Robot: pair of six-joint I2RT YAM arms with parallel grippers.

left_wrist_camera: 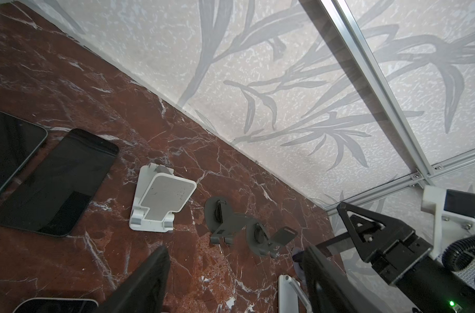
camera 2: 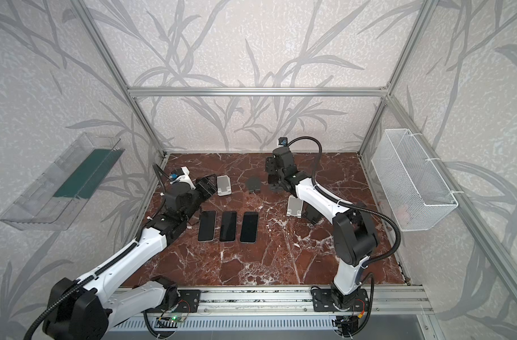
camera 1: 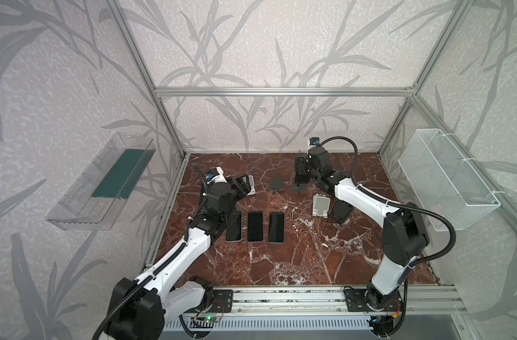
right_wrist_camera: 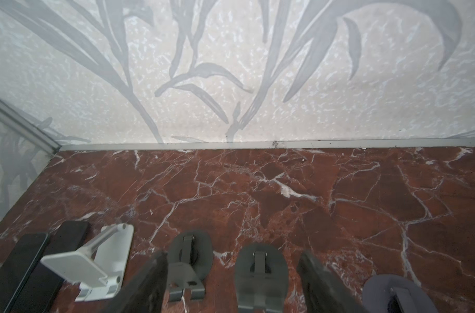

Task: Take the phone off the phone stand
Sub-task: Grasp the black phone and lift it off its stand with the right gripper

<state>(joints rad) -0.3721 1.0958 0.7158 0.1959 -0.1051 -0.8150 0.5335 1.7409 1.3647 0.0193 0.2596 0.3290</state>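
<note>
Top views show a red marble bench (camera 1: 280,259) inside a metal-framed cage with leaf-patterned walls. Three phones (camera 1: 255,226) lie flat in a row, screens up, left of centre. Behind them the left hand (camera 2: 210,184) hovers next to a white stand (camera 2: 223,185); they do not touch. A grey stand (camera 1: 276,186) sits to the right of that, and the right hand (camera 1: 299,176) hangs low just beyond it. Nearer the front, a second white stand (camera 1: 320,206) has a dark slab (camera 1: 341,212) just beside it, half hidden under the right forearm. What the slab is cannot be told.

Left wrist view: the left hand's black fingers (left_wrist_camera: 149,281) stand well apart and grip nothing. Past them, a white stand with a grey pad, two grey stands and the right hand form a line along the wall. Two dark phones lie flat side by side near the white stand, apart from it.

Right wrist view: the right hand's fingers (right_wrist_camera: 152,281) are moderately spread and hold nothing. Seen between them, on the bench below, is a grey stand. Another grey stand sits just inside one finger, and a bluish stand (right_wrist_camera: 393,292) just outside the other. A white stand and two flat phones lie at one end of that row. Every phone in view lies on the bench, not on a stand.
</note>
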